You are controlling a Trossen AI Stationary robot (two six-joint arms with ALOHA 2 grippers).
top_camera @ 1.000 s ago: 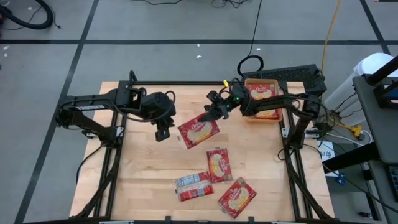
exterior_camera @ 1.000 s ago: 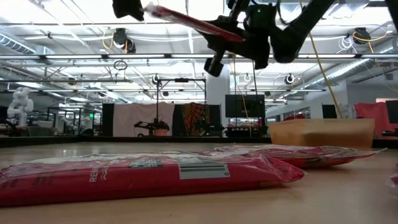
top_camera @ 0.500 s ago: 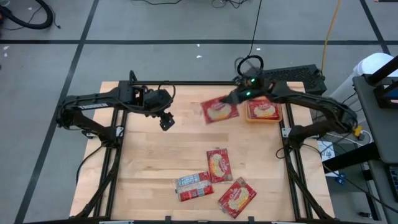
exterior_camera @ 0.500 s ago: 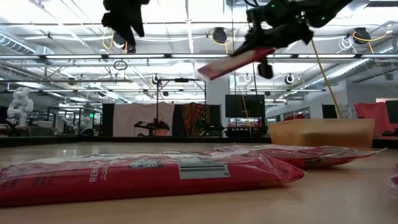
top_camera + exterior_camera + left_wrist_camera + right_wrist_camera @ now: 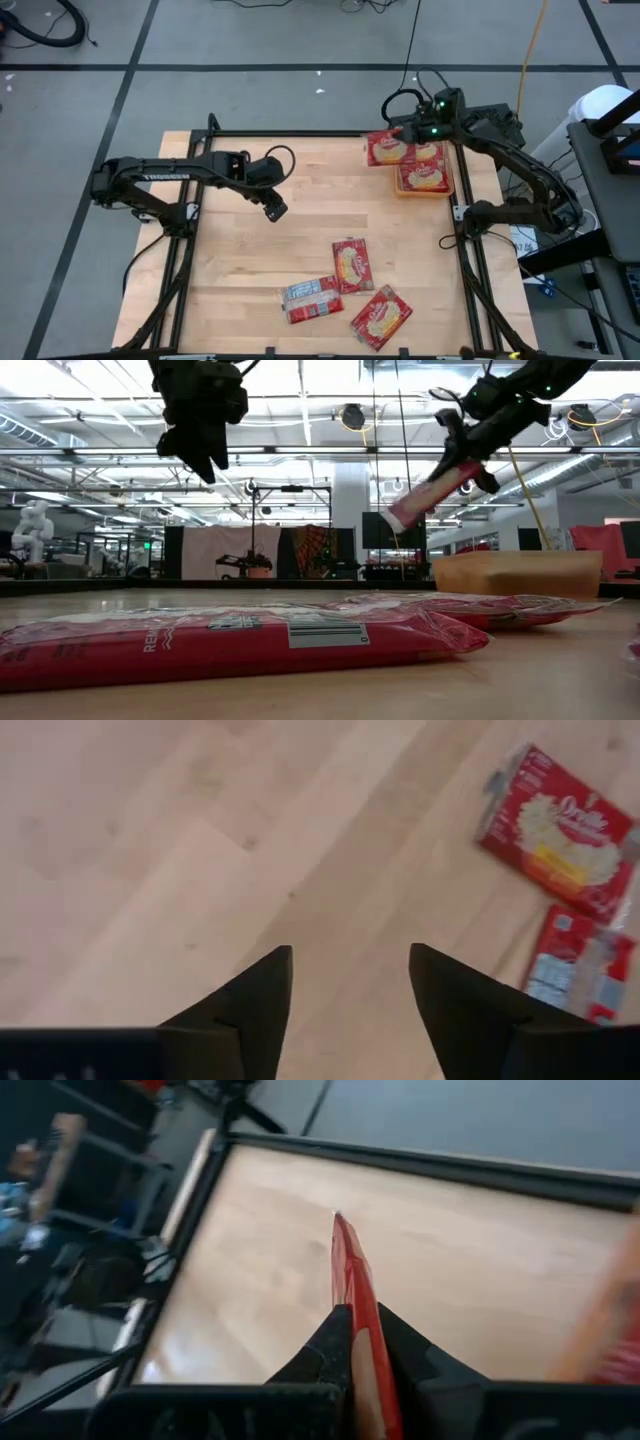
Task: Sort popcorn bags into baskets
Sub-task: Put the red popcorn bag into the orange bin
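The right gripper (image 5: 413, 133), clamping a popcorn bag (image 5: 388, 149), had carried it from mid-frame to the basket (image 5: 446, 186) at upper right; the left gripper (image 5: 276, 209) hung parted and empty, so the drop was near

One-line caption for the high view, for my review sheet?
Right gripper carries a popcorn bag above the orange basket; left gripper open over the bare table, three bags left.

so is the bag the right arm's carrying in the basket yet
Not yet. The popcorn bag hangs tilted in the air, pinched in the right gripper, at the edge of the orange basket, which already holds a bag.
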